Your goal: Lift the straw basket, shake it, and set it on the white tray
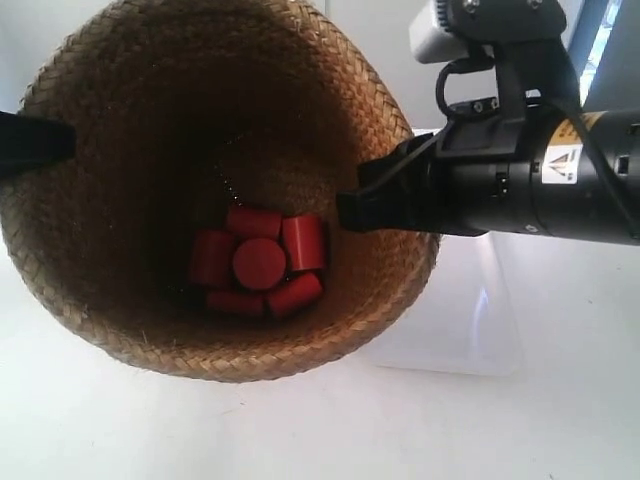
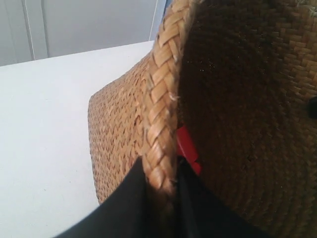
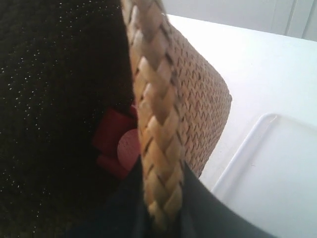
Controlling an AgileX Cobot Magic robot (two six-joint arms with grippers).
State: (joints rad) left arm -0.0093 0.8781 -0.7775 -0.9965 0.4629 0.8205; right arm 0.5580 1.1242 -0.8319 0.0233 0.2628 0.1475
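Note:
The straw basket (image 1: 130, 150) fills the exterior view, seen from above, held up off the table. Several red cylinders (image 1: 260, 262) lie on its bottom. The arm at the exterior view's right has its gripper (image 1: 352, 207) shut on the basket's rim; the right wrist view shows my right gripper (image 3: 161, 193) pinching the braided rim (image 3: 153, 124). My left gripper (image 2: 161, 186) is shut on the opposite rim (image 2: 161, 99), and shows as a dark tip (image 1: 35, 142) at the exterior view's left edge. The white tray (image 1: 455, 320) lies on the table, partly under the basket's right side.
The white table (image 1: 300, 430) spreads beneath everything. The tray's raised rim (image 3: 247, 144) shows beside the basket wall in the right wrist view. A pale wall with panels (image 2: 89, 25) stands behind the table.

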